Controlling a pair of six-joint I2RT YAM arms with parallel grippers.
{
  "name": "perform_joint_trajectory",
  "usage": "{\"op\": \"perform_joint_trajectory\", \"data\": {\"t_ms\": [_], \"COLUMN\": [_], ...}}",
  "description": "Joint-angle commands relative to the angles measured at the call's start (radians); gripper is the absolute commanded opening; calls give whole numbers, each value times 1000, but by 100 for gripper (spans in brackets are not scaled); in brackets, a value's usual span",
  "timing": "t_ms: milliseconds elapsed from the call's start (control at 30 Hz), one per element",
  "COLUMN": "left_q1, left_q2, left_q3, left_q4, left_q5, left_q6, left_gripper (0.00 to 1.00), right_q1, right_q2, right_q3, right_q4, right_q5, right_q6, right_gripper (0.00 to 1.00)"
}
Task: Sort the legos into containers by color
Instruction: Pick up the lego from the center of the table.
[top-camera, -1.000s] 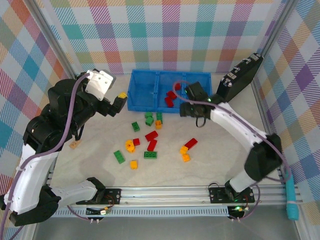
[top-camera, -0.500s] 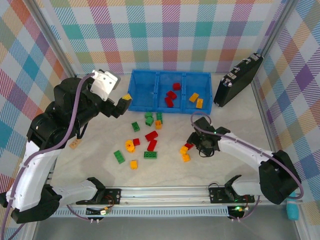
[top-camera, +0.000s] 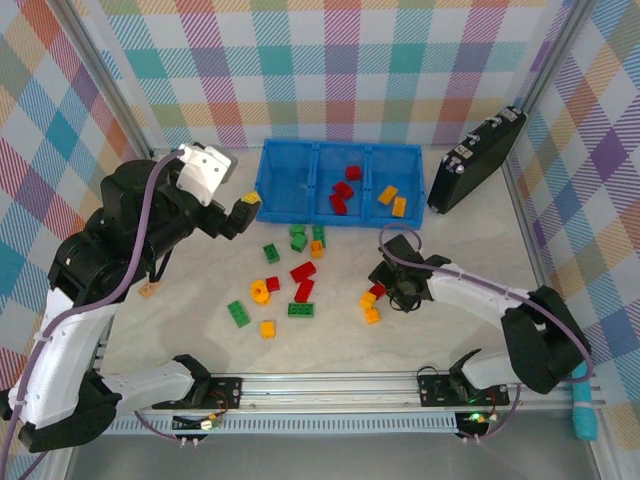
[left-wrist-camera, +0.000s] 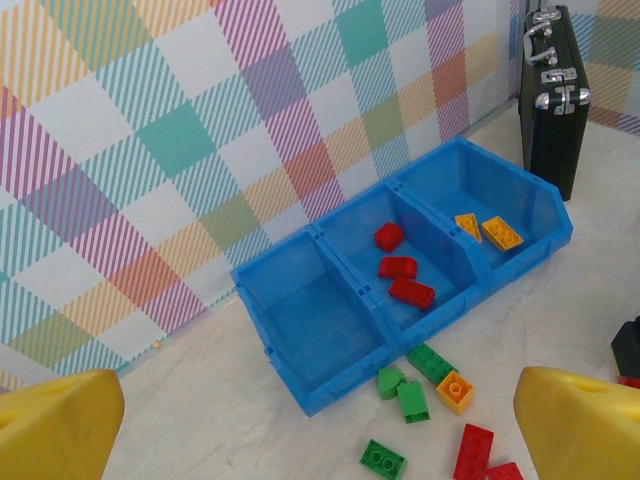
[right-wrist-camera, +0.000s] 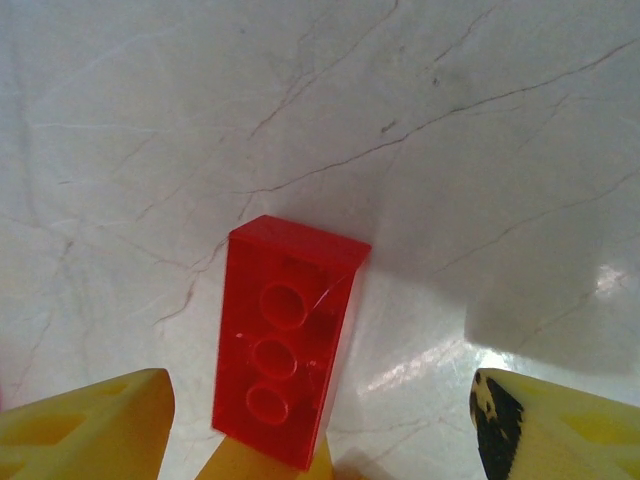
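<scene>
The right gripper (right-wrist-camera: 320, 425) hangs low over a red brick (right-wrist-camera: 288, 340) lying near-right of the bin (top-camera: 287, 185), jaws apart astride it but gripping nothing, apparently lining up a pick for the middle compartment (top-camera: 330, 165); the left gripper (top-camera: 245, 208) hovers wide open, empty, by the bin's left end.
</scene>
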Motion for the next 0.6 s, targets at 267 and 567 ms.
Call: {"op": "perform_joint_trajectory", "data": {"t_ms": [267,567], "left_q1": [-9,-10], "left_q2": [-34,-31], "left_q3": [-34,-40], "left_q4": [27,34], "left_q5": [-32,-45], "left_q6": [0,8], "left_gripper": [100,100], "right_q1": [3,-9], "right_q2": [175,184], "right_q3": [109,107], "right_q4": [27,-2], "right_q5": [-29,8], "right_q6": [-31,-98], "right_gripper": [61,34]}}
